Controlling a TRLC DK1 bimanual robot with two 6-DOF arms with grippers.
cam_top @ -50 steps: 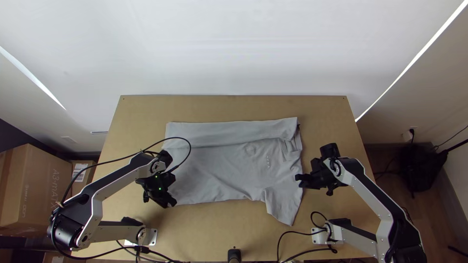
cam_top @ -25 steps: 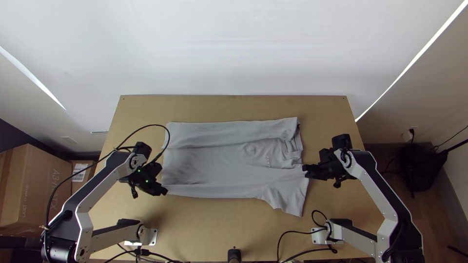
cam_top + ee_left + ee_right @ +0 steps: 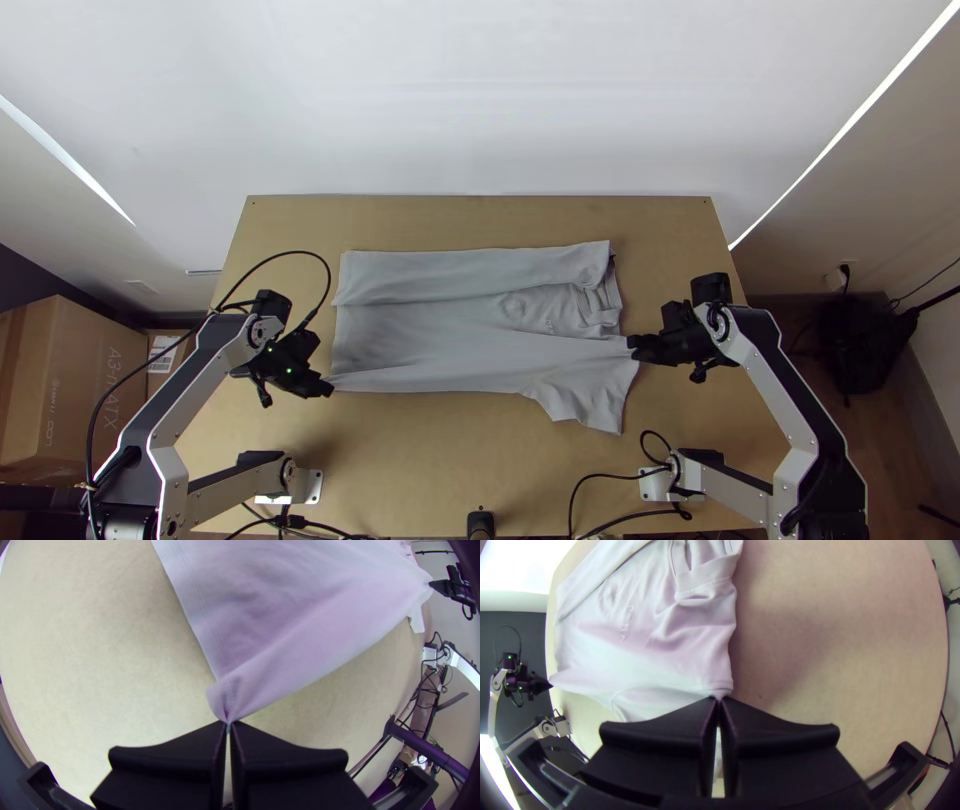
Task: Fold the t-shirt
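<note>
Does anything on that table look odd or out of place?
Only the t-shirt looks untidy: it's rumpled around the collar, and one sleeve juts out askew from its near side. I see no spill or tear.

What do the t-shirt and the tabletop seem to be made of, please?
The t-shirt looks like matte knit fabric, perhaps cotton or a blend: it creases softly and drapes in thin folds. The tabletop looks like smooth wood or fibreboard, given its even, light-brown surface.

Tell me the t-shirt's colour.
The t-shirt is light grey, seen best in the top view.
</note>
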